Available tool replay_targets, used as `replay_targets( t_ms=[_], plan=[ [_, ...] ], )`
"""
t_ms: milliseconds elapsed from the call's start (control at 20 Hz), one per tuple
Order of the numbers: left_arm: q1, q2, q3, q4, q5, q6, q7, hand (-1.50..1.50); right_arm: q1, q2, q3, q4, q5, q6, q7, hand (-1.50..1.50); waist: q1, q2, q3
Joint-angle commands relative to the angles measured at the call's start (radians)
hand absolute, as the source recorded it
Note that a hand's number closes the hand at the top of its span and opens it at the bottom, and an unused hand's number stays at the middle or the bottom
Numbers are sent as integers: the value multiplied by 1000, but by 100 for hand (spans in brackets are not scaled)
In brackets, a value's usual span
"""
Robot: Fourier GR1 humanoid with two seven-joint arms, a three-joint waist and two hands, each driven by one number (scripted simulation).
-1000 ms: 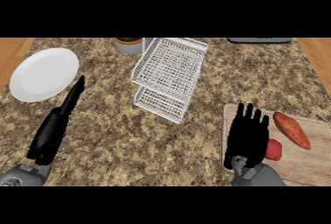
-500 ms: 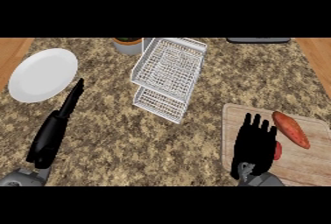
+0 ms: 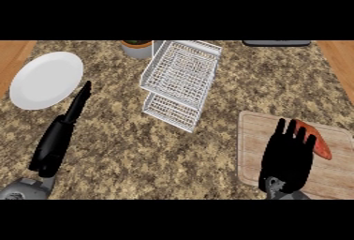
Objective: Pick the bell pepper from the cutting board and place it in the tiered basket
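Note:
A wooden cutting board [image 3: 252, 140] lies at the counter's lower right. My right hand [image 3: 287, 157] hovers over it, fingers straight and pointing away from me. An orange-red elongated vegetable [image 3: 320, 142] lies on the board just right of the fingertips. The bell pepper does not show; a red patch seen earlier beside the hand is now covered by it. The white wire tiered basket [image 3: 181, 79] stands at the top centre, well left of the board. My left hand [image 3: 56, 139] rests open at the lower left, fingers stretched toward a plate.
A white plate [image 3: 46, 79] sits at the upper left. A grey pot [image 3: 137, 48] stands behind the basket, and a dark flat object [image 3: 276, 43] lies at the back edge on the right. Bare granite counter stretches between basket and board.
My right hand has slid right and toward me over the cutting board, covering the red patch that showed beside it. The left hand has stayed put.

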Motion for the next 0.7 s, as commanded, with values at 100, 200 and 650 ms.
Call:
replay_targets(
  t_ms=[100, 200, 650],
  plan=[
    [-20, -27, 49, 27, -11, -45, 11, 0, 43, 13, -71, -15, 25, -9, 39, -150, -1, 1, 0],
    [9, -35, 61, 30, -21, -56, -48, 0, -19, 51, -93, 36, 42, 13, 46, -150, 4, 1, 0],
    [64, -47, 129, 4, -47, -121, -61, 0, 36, 47, -154, 133, 77, -155, -47, -150, 5, 2, 0]
  ],
)
